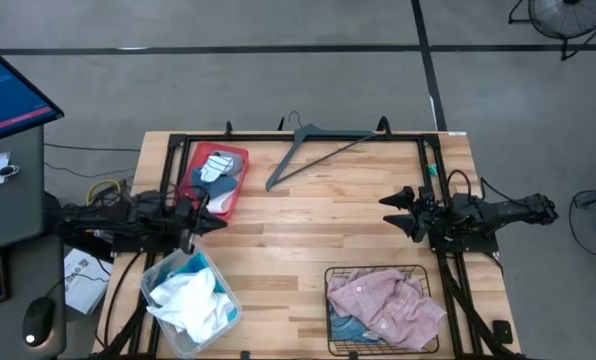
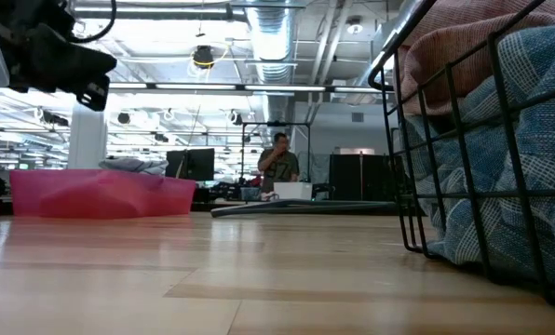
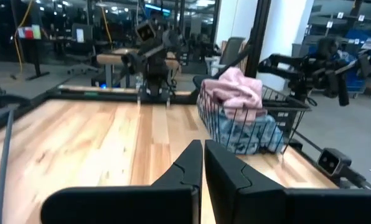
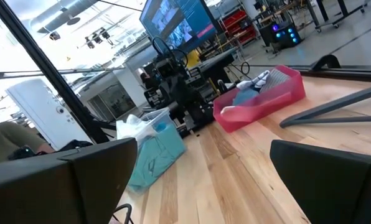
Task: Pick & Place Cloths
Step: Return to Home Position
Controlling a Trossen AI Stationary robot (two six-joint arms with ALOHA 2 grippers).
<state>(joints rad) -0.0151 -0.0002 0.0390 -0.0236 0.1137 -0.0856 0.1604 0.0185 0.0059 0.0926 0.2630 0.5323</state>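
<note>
Across the wooden desk (image 1: 308, 235) we see the left claw (image 3: 203, 146) at the left edge, fingers together, and the right claw (image 4: 204, 149) at the right edge, fingers apart. A pink cloth (image 1: 383, 300) fills the wire basket (image 1: 378, 268) by the right corner.

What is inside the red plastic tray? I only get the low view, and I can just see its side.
Observer: From above, the red plastic tray holds small cloths, one white with stripes and others blue-grey.
Operator: Where are the robot's hands?
Observer: The left gripper is shut, near the tray's corner on the table's left. The right gripper is open and empty at the right side.
Operator: Is there another box?
Observer: Yes, a clear plastic bin at the front left holds white and turquoise cloths.
</note>
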